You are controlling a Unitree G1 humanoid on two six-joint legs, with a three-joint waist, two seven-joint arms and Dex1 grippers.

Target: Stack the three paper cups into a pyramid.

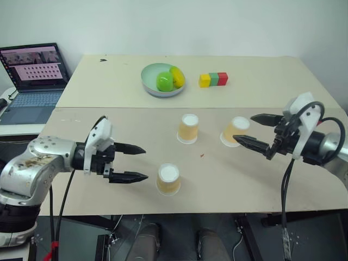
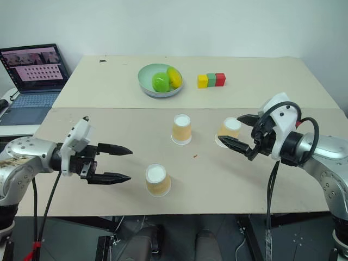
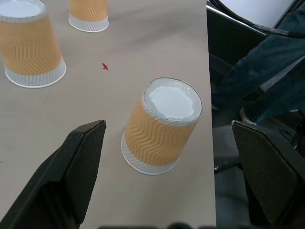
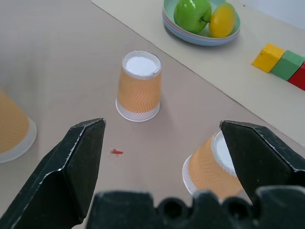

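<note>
— Cups first: which way do they stand?

— Upside down, all three, wide white rim on the table (image 1: 81,117), long axis upright. The near cup (image 1: 168,179) stands just inside the front edge, the middle cup (image 1: 188,128) farther back, the right cup (image 1: 235,131) beside it. All stand apart, none stacked.

— And the grippers?

— The left gripper (image 1: 130,162) hovers beside the near cup, fingers spread and empty. The right gripper (image 1: 260,132) has its fingers spread just beside the right cup; whether one touches it I can't quite tell.

— The room?

— Two pale boards joined, a white wall behind. Farther back sit a green bowl (image 1: 149,82) of fruit and a row of blocks (image 1: 213,79). A laptop (image 1: 33,81) sits at left, cut off by the edge.
</note>
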